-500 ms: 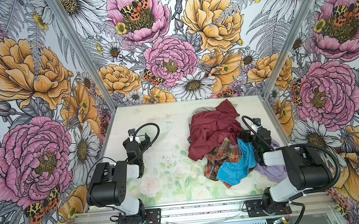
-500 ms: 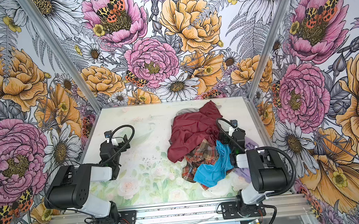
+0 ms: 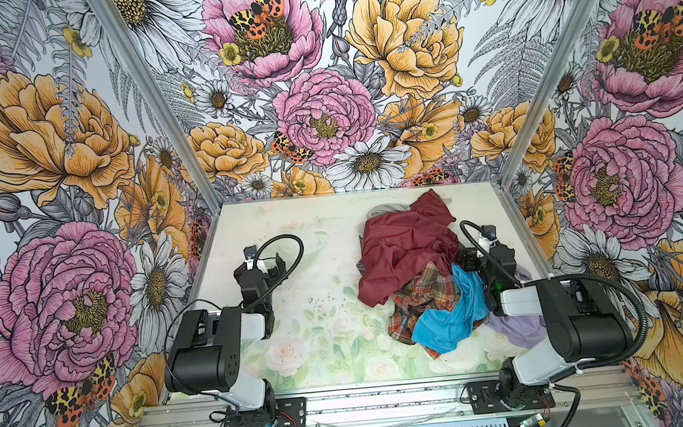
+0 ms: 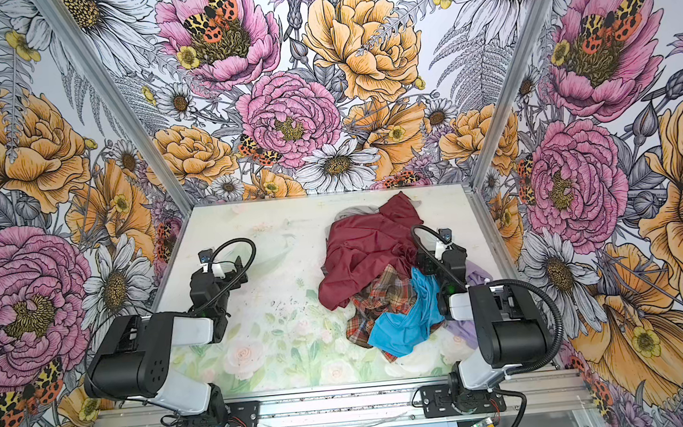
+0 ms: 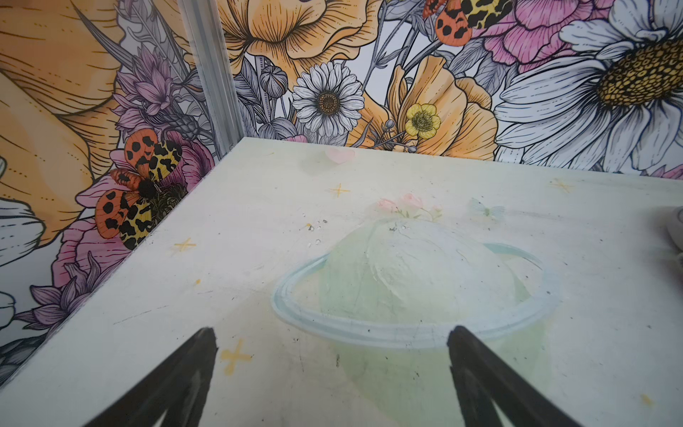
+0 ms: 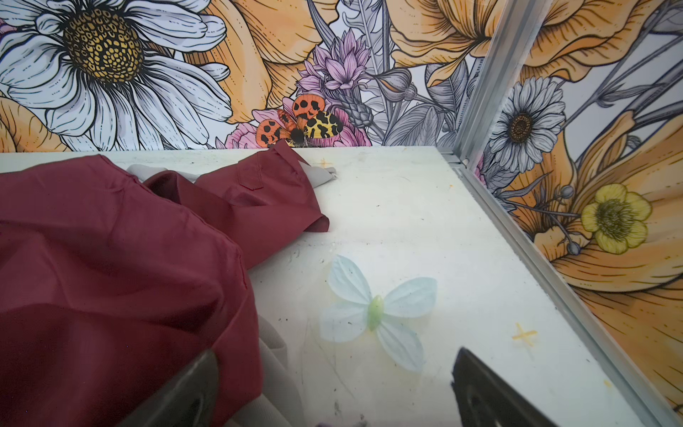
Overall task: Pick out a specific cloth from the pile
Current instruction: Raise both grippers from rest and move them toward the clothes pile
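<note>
Garments lay in a pile (image 3: 421, 273) on the right side of the table (image 3: 311, 321) in both top views. The plaid shirt (image 3: 421, 300) sat at the pile's near side, partly under a maroon garment (image 3: 401, 247) and a bright blue garment (image 3: 450, 322). My left gripper (image 5: 331, 334) hovered over bare table, well apart from the pile, jaws spread wide and empty. My right gripper (image 6: 334, 355) sat at the pile's right edge, just beside the maroon garment, jaws also wide apart, holding nothing. I could not tell whether it touched fabric.
</note>
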Robot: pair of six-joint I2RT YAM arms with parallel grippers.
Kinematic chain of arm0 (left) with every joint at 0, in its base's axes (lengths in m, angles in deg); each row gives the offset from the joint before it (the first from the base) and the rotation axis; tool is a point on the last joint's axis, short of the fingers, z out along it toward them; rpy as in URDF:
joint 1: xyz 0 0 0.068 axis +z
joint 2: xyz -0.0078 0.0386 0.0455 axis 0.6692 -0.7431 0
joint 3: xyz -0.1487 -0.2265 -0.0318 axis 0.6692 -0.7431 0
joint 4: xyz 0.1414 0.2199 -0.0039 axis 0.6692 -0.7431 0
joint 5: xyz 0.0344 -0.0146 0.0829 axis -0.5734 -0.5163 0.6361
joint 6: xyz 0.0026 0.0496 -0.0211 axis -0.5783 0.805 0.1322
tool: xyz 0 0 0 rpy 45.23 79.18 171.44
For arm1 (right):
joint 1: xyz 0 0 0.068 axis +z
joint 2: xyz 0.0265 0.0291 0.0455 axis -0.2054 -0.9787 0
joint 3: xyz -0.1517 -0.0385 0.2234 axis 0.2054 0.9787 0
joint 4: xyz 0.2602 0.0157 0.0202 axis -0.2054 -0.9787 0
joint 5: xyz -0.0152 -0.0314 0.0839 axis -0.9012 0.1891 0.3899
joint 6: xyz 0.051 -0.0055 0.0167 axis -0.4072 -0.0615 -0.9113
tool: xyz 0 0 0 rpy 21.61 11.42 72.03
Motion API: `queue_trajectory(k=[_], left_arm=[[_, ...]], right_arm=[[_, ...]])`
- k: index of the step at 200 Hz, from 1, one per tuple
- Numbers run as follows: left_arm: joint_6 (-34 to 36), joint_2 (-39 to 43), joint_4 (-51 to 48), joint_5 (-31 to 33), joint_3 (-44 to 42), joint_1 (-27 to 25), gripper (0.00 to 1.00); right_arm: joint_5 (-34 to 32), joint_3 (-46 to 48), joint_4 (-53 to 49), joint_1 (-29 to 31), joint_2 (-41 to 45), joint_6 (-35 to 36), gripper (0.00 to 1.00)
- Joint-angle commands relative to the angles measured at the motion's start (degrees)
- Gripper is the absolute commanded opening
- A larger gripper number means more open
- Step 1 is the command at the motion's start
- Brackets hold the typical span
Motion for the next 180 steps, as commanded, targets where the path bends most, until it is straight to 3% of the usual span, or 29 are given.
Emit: queue_trajectory(k=[1, 52, 180], left_arm=[[0.13, -0.02, 1.26, 0.45, 0.85, -0.11, 0.99], [-0.17, 0.08, 1.11, -1.39, 0.88, 0.66, 0.99], [1.0, -0.02, 1.63, 1.98, 0.72, -1.38, 0.99]], right_arm=[[0.81, -0.72, 0.88, -0.24, 0.38, -0.49, 1.0], [0.84, -0.62, 0.93, -0.24, 0.38, -0.51, 0.99], [0.55, -0.96, 0.52, -0.35, 0.31, -0.77, 0.99]])
